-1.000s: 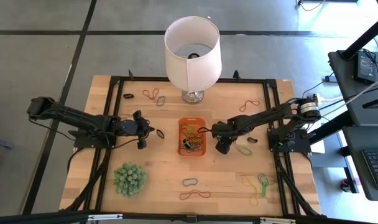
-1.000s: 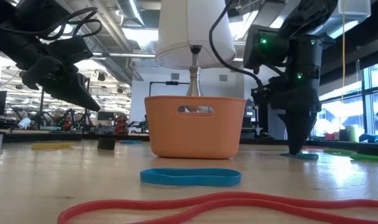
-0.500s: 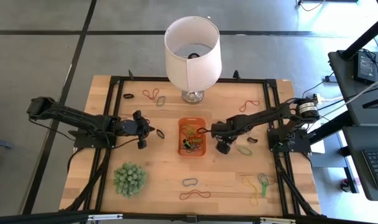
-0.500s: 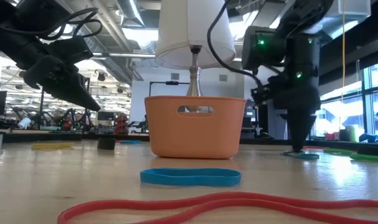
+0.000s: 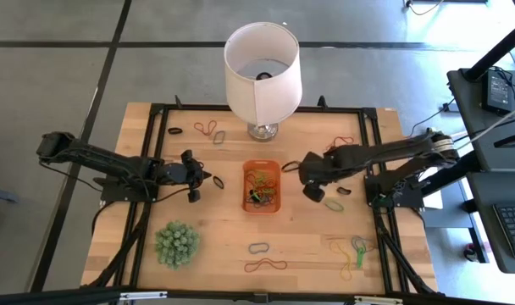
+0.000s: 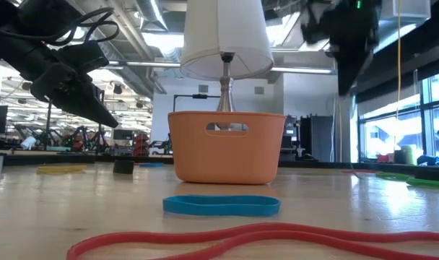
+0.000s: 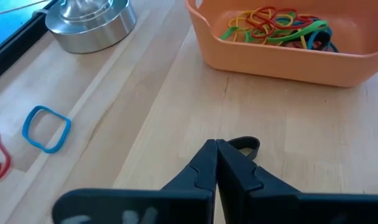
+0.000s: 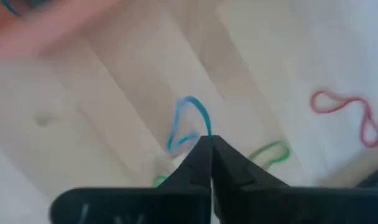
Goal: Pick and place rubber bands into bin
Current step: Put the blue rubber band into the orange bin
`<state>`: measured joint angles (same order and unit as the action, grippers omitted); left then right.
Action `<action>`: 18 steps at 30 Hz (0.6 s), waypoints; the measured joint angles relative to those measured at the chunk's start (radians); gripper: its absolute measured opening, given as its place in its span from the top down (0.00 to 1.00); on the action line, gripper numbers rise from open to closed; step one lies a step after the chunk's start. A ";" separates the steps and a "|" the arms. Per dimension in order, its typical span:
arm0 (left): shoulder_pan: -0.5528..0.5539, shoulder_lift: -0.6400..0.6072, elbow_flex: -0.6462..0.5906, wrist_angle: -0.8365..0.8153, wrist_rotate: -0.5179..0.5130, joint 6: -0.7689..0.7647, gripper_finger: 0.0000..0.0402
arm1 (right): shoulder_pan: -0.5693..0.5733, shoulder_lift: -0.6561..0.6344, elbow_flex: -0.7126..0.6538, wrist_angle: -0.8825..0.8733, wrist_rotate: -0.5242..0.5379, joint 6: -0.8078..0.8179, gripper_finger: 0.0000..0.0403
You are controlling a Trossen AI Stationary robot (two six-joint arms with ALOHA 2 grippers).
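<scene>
The orange bin (image 5: 262,186) stands mid-table with several coloured rubber bands inside (image 7: 276,28). My right gripper (image 5: 312,193) is raised just right of the bin, shut on a blue rubber band (image 8: 188,124). Below it a green band (image 8: 270,152) and a red band (image 8: 344,109) lie flat on the table. My left gripper (image 7: 215,146) waits shut to the left of the bin. It points at a black band (image 7: 245,146) lying just past its tips. It does not touch that band. My right gripper pinches the blue band at one point of its loop (image 8: 206,129) between its two fingertips. The fingers come from above, pointing steeply down. The rest of the loop hangs slack below the tips, clear of the table.
A lamp with a white shade (image 5: 262,72) stands behind the bin, and a spiky green ball (image 5: 175,244) sits near left. Loose bands lie about: blue (image 6: 221,205) and red (image 6: 241,238) near the front, more at the far left (image 5: 207,129) and near right (image 5: 351,252).
My right gripper has shut on the blue band where it lay on the table right of the bin. It has then risen well above the table, taking the band up clear of the wood. My left gripper has kept still.
</scene>
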<state>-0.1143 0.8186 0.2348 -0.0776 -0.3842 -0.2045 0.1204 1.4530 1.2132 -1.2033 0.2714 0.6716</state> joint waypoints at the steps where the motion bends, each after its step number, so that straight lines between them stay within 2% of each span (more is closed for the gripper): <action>1: 0.000 0.000 0.000 0.000 0.000 0.000 0.99 | 0.005 -0.010 0.027 -0.019 0.020 0.001 1.00; 5: 0.000 0.000 0.000 0.001 0.002 -0.001 1.00 | 0.013 -0.008 0.173 -0.098 0.116 -0.001 1.00; 8: 0.000 0.000 0.000 0.007 0.006 -0.001 0.99 | 0.011 0.019 0.287 -0.114 0.174 -0.061 1.00; 13: 0.000 0.000 0.000 0.008 0.006 -0.001 1.00 | -0.005 0.092 0.452 -0.071 0.192 -0.191 1.00; 18: 0.000 0.000 0.000 0.008 0.001 0.000 0.99 | -0.021 0.201 0.557 -0.027 0.186 -0.314 1.00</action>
<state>-0.1143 0.8188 0.2348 -0.0696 -0.3828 -0.2049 0.0998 1.6539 1.7702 -1.2302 0.4575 0.3573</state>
